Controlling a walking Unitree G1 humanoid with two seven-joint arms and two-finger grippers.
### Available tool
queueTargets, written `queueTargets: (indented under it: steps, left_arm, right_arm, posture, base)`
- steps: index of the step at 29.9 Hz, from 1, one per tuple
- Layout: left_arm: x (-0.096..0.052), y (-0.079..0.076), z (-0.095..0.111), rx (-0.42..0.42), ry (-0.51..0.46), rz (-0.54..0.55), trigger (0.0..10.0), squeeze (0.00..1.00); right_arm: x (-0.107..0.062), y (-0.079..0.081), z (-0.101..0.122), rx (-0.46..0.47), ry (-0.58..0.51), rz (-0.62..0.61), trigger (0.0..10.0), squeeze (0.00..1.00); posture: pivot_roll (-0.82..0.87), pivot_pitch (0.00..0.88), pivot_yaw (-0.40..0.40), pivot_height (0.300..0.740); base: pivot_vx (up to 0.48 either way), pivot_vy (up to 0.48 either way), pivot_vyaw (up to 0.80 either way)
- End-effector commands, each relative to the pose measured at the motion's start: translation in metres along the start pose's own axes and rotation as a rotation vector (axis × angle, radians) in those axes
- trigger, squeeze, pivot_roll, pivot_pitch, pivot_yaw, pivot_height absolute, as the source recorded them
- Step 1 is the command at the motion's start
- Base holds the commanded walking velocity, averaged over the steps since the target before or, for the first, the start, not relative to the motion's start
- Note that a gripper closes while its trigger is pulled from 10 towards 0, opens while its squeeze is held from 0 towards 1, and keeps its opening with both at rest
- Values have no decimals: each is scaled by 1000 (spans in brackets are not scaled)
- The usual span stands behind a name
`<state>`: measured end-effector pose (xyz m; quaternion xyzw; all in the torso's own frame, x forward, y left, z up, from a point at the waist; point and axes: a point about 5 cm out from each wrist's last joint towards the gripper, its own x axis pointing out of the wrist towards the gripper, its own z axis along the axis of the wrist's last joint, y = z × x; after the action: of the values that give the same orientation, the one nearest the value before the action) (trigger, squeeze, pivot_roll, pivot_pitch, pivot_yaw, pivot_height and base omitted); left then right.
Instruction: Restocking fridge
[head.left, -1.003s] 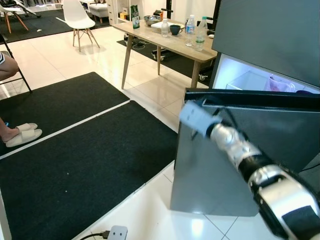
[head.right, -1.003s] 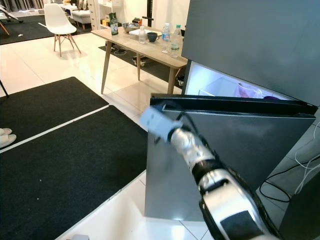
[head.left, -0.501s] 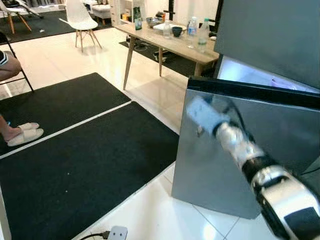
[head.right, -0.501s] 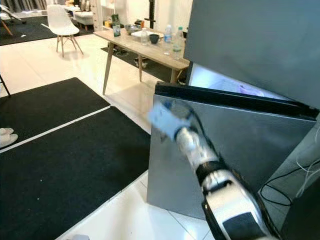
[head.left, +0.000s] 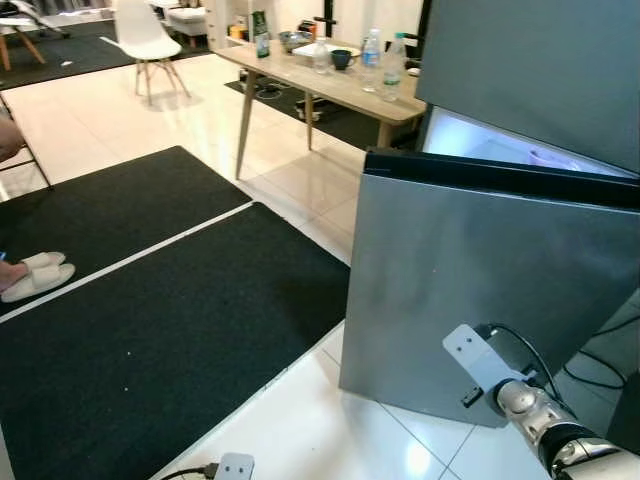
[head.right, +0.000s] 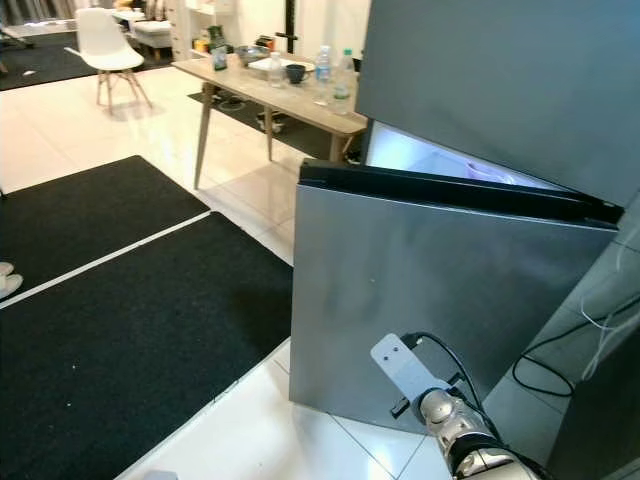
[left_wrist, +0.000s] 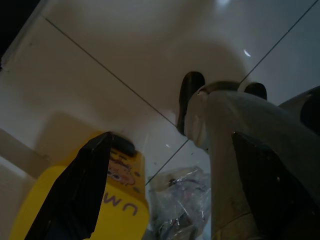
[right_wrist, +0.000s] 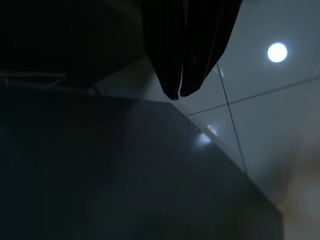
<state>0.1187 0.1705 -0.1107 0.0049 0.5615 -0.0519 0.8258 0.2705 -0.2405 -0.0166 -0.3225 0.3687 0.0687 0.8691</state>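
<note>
Rt wrist view: rt gripper (right_wrist: 179, 95) fingertips together, over floor tiles (right_wrist: 260, 130)

At my two o'clock stands the grey steel fridge (head.left: 520, 90), its lower door (head.left: 480, 290) ajar, the lit interior (head.left: 480, 145) showing above it.

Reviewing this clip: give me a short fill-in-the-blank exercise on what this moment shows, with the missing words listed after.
1. The fridge door stands ajar, and the inside behind it is ____.
2. The bottles stand on a ____ table.
3. The right end effector hangs low with its two black fingers ____.
4. The mats on the white tile floor are ____ in colour.

Missing words: lit; wooden; together; black
</note>
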Motion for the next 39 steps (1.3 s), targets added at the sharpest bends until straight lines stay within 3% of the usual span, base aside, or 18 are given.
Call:
queueTargets:
  steps: [1,4,8,16,24,31,34,39]
  left_arm:
    - [-2,-12,-28,-2,110,-40,10000,0]
    - [-2,-12,-29,0,113,-39,10000,0]
    - [-3,-13,-33,7,126,-39,10000,0]
    - [-3,-12,-32,15,123,-40,10000,0]
    - [-3,-11,-33,21,127,-39,10000,0]
    - [-3,-11,-32,27,115,-27,10000,0]
    - [-4,1,-30,8,94,5,10000,0]
    - [-4,4,-30,10,94,7,10000,0]
  right_arm:
    - [-6,11,-36,51,127,25,10000,0]
    - [-9,15,-46,63,157,34,10000,0]
    - [-21,33,-83,80,272,83,10000,0]
    - [-33,50,-110,88,351,126,10000,0]
    - [-37,57,-116,100,366,139,10000,0]
    - [-32,51,-107,147,327,114,10000,0]
    - [-32,48,-109,152,339,108,10000,0]
    - [-34,49,-112,147,351,115,10000,0]
  posture:
    - [-67,0,-69,740]
    - [-67,0,-69,740]
    - [-74,0,-68,740]
    - [-76,0,-63,740]
    - [-72,0,-60,740]
    - [-71,0,-59,740]
    - [-69,0,-65,740]
    - [-69,0,-66,740]
  base:
    - [0,0,0]
    - [195,0,0]
    - [339,0,0]
    - [366,0,0]
    - [379,0,0]
    - [364,0,0]
    - [0,0,0]
    - [0,0,0]
